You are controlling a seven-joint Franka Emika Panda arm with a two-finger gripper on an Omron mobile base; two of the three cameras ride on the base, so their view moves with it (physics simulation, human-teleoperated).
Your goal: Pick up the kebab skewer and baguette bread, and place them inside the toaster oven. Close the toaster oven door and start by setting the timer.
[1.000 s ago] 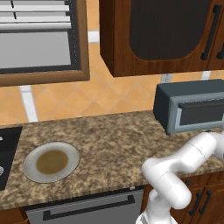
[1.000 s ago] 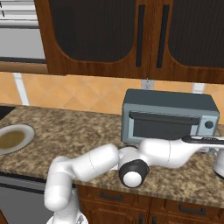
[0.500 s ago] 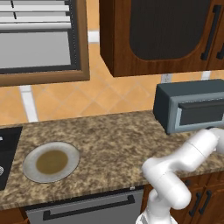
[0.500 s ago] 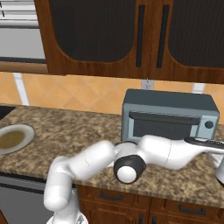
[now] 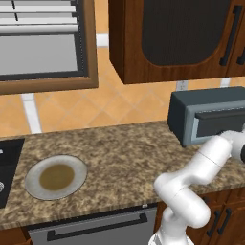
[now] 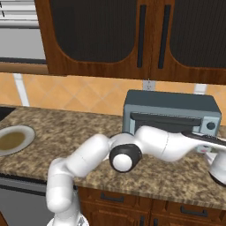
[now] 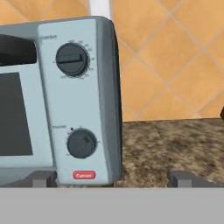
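- Grey-fronted and dark blue-grey on its shell, the toaster oven [image 6: 171,114] sits on the speckled stone countertop [image 5: 119,153] at the right of both base views, under the wooden cabinets.
- Its door [image 6: 163,122] looks shut — dark window strip across the front, nothing hanging down.
- Gripper [image 7: 113,178] is spread wide, holding nothing, its tips [image 7: 43,178] rising at the bottom of the hand view.
- It faces the control panel: upper dial [image 7: 71,59], lower dial [image 7: 82,143], red brand label beneath — lined up, I'd judge, for the timer step.
- Over at the lower left of the left base view, the plate [image 5: 33,186] carries no food I can make out.
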